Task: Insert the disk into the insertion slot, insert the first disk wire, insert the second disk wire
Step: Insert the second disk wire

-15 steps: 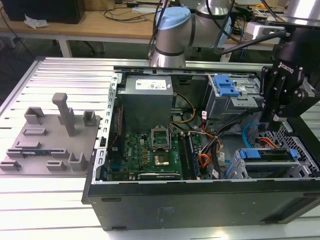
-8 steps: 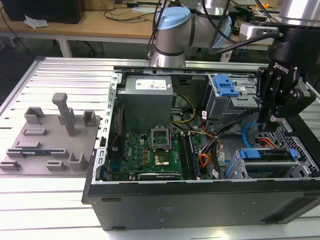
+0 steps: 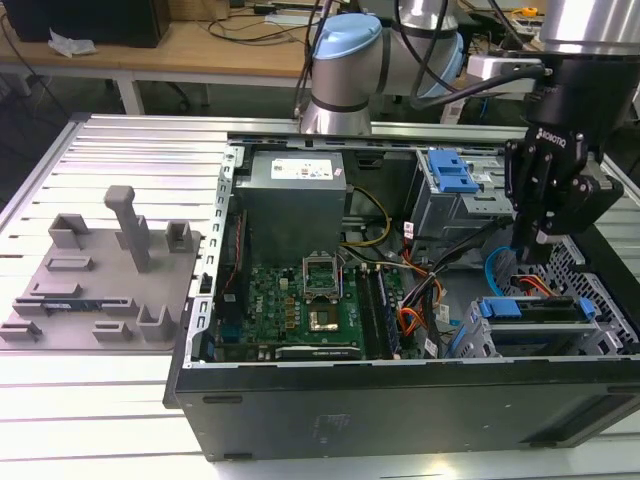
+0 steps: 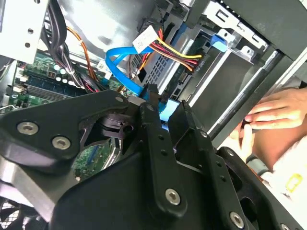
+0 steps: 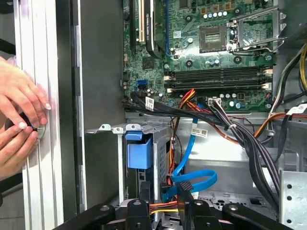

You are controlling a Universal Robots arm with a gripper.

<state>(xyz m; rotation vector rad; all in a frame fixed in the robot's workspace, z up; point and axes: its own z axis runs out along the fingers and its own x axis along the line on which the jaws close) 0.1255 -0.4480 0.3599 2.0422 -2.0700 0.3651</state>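
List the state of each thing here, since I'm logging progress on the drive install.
disk: seated in the insertion slot, blue caddy edge showing.
insertion slot: filled by the disk.
gripper: at about the height of the case's open top, above the disk, by the blue cable.
blue cable: looped loose.
computer case: side open.
person's hand: resting on the table rail.

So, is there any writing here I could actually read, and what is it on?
Only some of it can be quoted reliably.
White lettering on the gripper body: "ROBOTIQ".
Print on the power supply label: too small to read.
Print on the white cable tags: too small to read.
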